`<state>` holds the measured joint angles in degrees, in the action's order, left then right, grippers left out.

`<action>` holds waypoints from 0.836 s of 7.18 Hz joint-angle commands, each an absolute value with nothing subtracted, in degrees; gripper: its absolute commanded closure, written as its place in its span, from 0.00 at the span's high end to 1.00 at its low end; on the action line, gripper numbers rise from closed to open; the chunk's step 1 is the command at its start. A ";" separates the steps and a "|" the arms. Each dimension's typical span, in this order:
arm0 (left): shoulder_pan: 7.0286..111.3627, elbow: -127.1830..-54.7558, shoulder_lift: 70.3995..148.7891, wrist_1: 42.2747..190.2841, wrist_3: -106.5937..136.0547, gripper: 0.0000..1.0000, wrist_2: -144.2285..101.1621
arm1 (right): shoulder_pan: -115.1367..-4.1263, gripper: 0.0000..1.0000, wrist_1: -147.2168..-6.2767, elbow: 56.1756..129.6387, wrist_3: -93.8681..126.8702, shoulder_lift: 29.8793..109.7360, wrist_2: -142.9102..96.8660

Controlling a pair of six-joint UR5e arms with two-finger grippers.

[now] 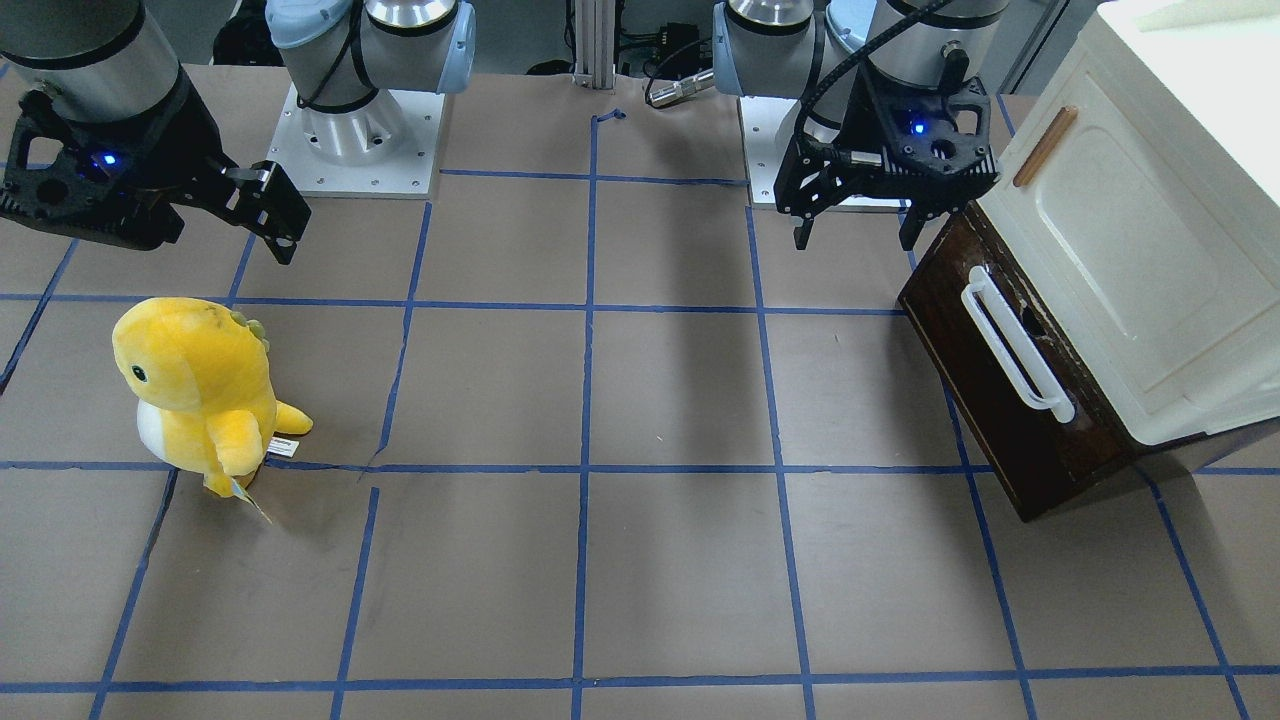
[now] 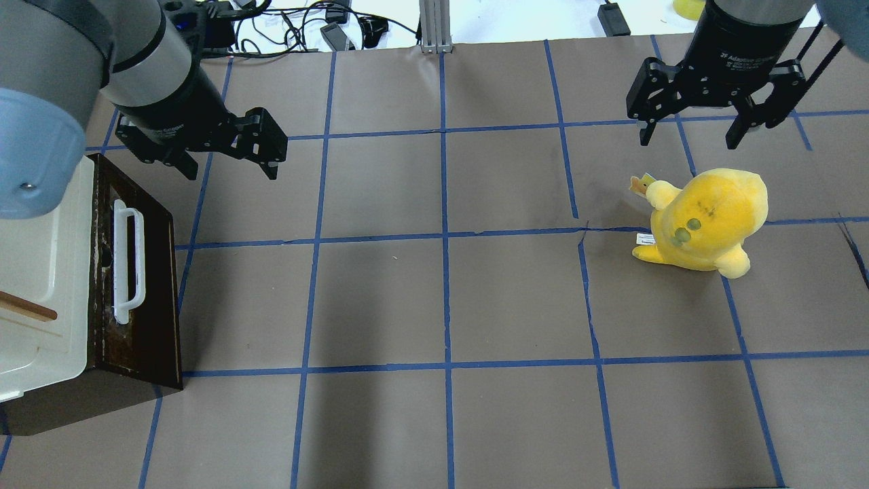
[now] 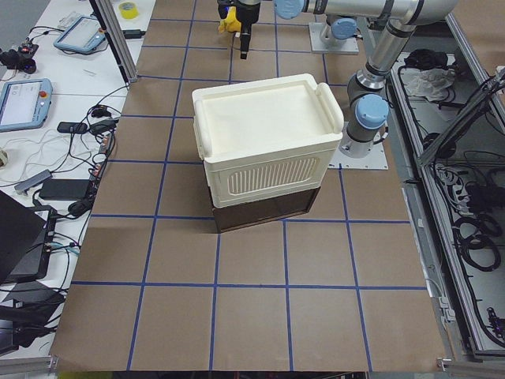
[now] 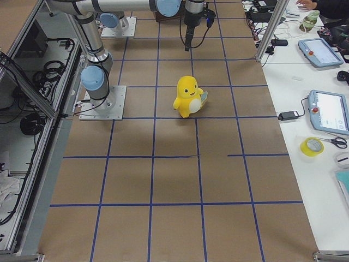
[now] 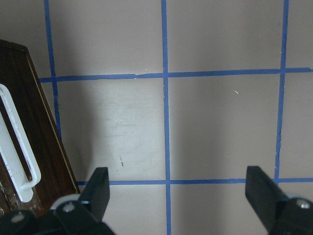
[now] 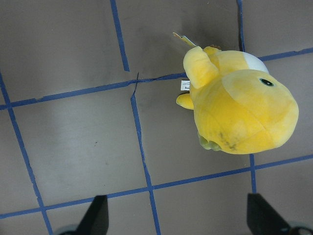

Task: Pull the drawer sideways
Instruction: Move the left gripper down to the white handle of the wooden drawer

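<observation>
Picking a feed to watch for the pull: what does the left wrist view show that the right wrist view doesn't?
Left wrist only: the drawer, dark front and white handle, at the frame's left edge. Right wrist only: a yellow plush toy. Shared: the blue-taped table, and open at the bottom, the left gripper in one, the right gripper in the other.

There is one drawer (image 1: 985,390), one cream cabinet (image 1: 1130,250) and one yellow plush toy (image 1: 200,385). Two grippers show: the left gripper (image 2: 232,173) and the right gripper (image 2: 687,141).
</observation>
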<state>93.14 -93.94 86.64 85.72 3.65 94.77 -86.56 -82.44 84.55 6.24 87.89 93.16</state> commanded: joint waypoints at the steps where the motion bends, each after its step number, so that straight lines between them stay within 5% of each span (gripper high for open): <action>1: 94.91 -96.31 90.76 85.26 12.08 1.00 105.07 | -86.49 1.00 -82.44 84.55 6.24 87.89 93.16; 6: 99.49 -105.19 101.41 82.18 22.41 1.00 137.58 | -86.57 1.00 -82.44 84.55 6.24 87.89 93.16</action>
